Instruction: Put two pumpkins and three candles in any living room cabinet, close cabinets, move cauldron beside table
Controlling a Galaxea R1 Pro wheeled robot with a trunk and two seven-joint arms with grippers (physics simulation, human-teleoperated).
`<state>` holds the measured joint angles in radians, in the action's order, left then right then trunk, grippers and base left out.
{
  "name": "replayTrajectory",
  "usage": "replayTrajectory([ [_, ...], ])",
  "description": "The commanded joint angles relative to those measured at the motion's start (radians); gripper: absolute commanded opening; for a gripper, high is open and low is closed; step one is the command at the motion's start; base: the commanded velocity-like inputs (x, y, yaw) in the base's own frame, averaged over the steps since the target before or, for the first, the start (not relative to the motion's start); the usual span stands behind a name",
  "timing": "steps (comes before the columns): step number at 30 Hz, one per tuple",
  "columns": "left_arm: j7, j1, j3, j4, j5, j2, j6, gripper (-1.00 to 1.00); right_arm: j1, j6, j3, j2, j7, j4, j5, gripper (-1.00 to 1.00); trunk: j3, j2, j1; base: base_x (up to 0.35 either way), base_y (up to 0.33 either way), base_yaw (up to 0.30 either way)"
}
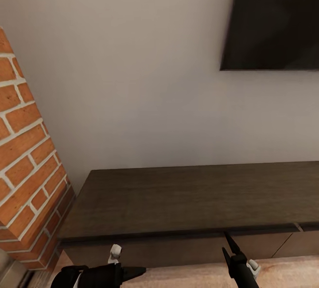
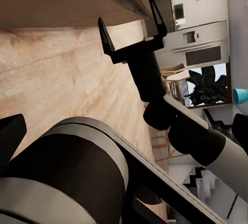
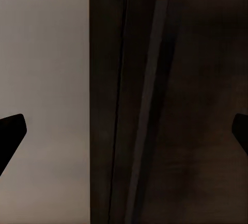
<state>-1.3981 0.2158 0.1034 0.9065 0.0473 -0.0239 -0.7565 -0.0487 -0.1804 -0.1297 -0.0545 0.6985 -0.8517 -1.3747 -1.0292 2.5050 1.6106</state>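
Brick column [image 1: 26,164] stands at far left, hard against the cabinet's end. Left gripper [image 1: 133,272] sits low in front of the cabinet [image 1: 190,199], pointing sideways toward the right arm; it is spread and empty. Right gripper [image 2: 133,28] has its jaws spread and empty, tips aimed up at the lip under the cabinet top, probably lining up to hook a drawer front [image 1: 261,246]. All visible fronts look closed. TV [image 1: 274,18] hangs on the wall above at right.

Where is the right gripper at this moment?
In the head view, the right gripper is low on the right, open, pointing up at the front edge of the cabinet.
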Motion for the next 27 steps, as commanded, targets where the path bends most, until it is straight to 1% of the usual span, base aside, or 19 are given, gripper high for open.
replayTrajectory([
  [1,-0.002,0.000,0.000,0.000,0.002,0.000,-0.010,1.00,0.000,-0.010,-0.001,0.000,0.003,0.000,-0.010,1.00,-0.005,0.001,0.000,0.000,0.000,0.000],
  [6,-0.002,0.000,0.000,0.000,0.001,0.000,-0.010,1.00,0.000,-0.010,-0.001,0.000,0.003,0.000,-0.010,1.00,-0.024,0.002,0.002,0.000,0.000,0.000],
  [22,-0.003,-0.001,0.001,0.000,0.002,-0.001,-0.010,1.00,0.000,-0.010,-0.001,0.000,0.003,0.000,-0.010,1.00,-0.024,0.002,0.002,0.001,0.000,0.000],
  [27,-0.002,-0.001,0.001,0.000,0.002,-0.001,-0.010,1.00,0.000,-0.010,-0.001,0.000,0.004,0.000,-0.010,1.00,-0.024,0.002,0.002,0.050,0.018,0.000],
])
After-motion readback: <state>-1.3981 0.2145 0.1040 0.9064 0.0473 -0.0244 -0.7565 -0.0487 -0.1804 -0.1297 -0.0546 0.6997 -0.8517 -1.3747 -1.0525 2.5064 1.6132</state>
